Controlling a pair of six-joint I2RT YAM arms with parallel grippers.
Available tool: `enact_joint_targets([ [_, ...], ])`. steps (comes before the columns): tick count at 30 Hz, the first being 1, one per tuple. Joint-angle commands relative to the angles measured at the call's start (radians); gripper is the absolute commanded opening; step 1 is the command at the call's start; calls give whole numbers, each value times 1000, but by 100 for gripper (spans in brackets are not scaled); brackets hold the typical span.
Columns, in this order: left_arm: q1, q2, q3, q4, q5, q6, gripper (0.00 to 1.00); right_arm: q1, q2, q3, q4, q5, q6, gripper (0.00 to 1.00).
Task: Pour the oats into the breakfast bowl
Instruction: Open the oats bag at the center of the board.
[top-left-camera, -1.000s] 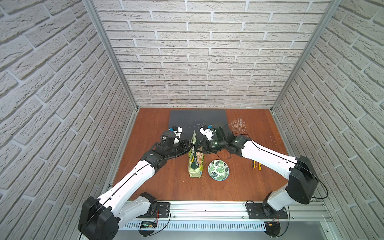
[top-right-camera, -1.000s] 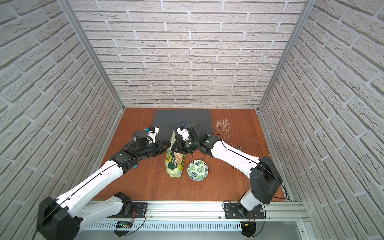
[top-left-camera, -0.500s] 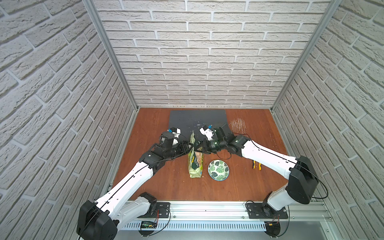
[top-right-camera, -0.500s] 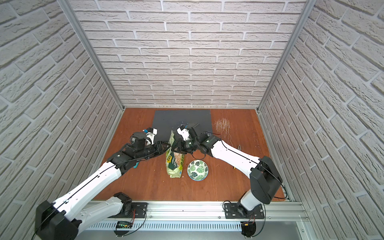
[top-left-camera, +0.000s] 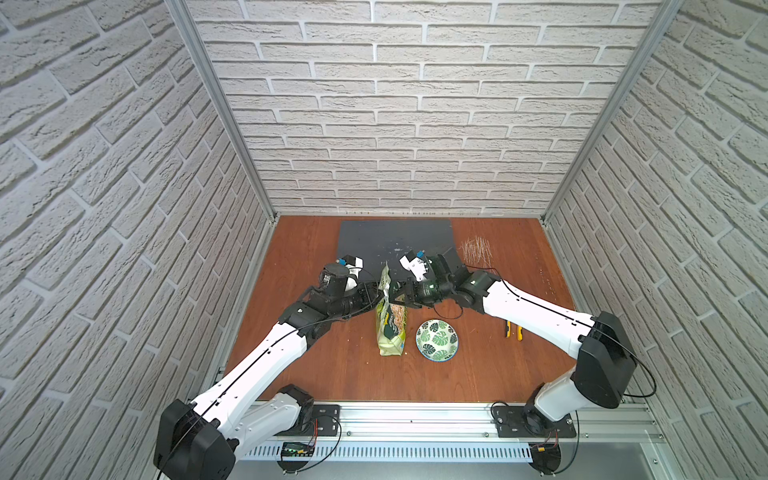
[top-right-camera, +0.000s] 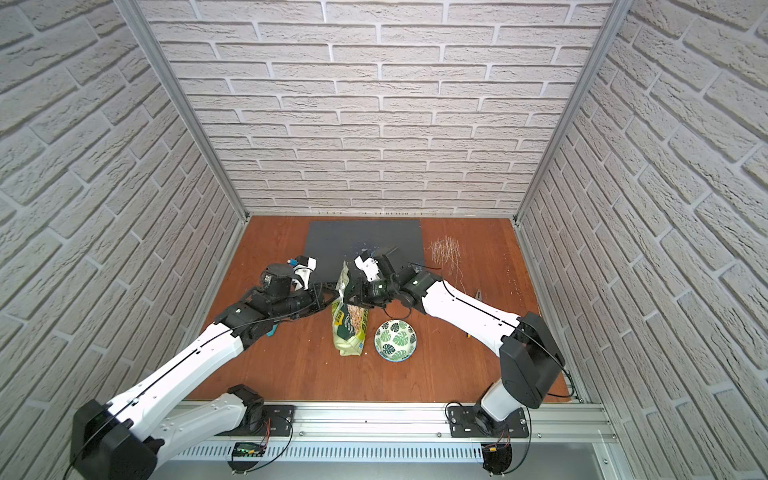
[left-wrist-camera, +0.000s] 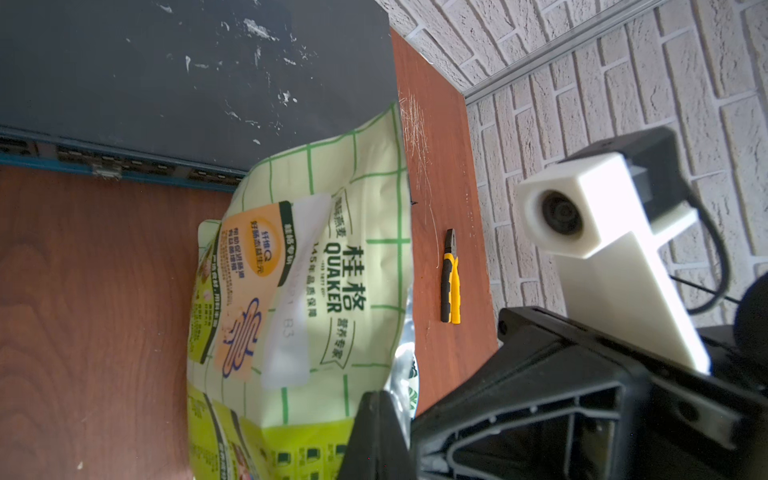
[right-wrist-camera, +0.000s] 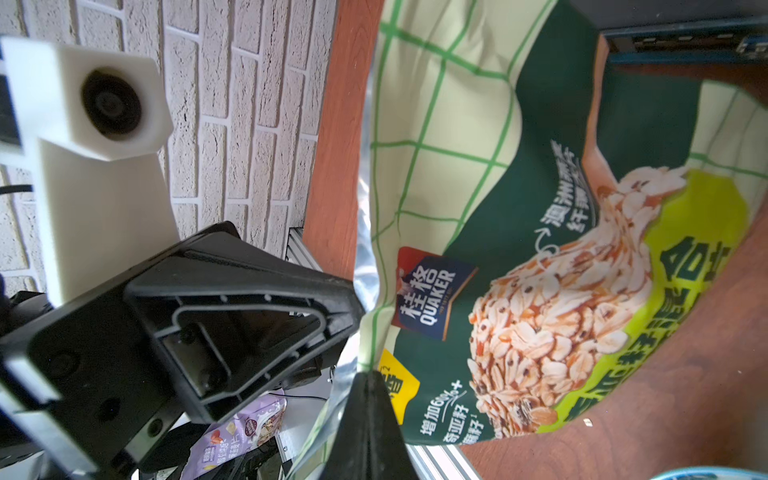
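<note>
The oats pouch (top-left-camera: 390, 322), light green with a printed front, stands upright mid-table in both top views (top-right-camera: 350, 324). My left gripper (top-left-camera: 379, 293) and right gripper (top-left-camera: 395, 291) meet at its top edge from opposite sides, each shut on one lip of the mouth. In the left wrist view the shut fingertips (left-wrist-camera: 376, 401) pinch the pouch's back (left-wrist-camera: 316, 266) beside its foil lining. The right wrist view shows the shut gripper (right-wrist-camera: 368, 380) on the pouch's front (right-wrist-camera: 519, 249). The breakfast bowl (top-left-camera: 437, 340), white with green leaves, sits just right of the pouch.
A dark grey mat (top-left-camera: 395, 241) lies behind the pouch. A patch of pale scratches (top-left-camera: 478, 249) is at the back right. Yellow-handled pliers (top-left-camera: 513, 330) lie under the right arm. Brick walls close three sides, with a metal rail (top-left-camera: 415, 419) along the front.
The left gripper drew slightly back from the pouch's top and now sits shut on it. The right gripper, pouch and bowl have stayed put.
</note>
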Motion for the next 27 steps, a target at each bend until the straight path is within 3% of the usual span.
enact_joint_targets([
  [1,6,8,18,23,10,10,0,2,14,29,11,20,-21,3],
  [6,6,10,17,36,14,7,0,2,22,48,5,20,-25,5],
  [16,5,8,16,29,4,7,0,1,-14,49,8,104,-20,26],
  [24,5,6,16,27,2,7,0,2,29,65,-15,91,-22,27],
  [27,5,2,16,25,-3,7,0,2,39,73,-17,79,-21,20],
])
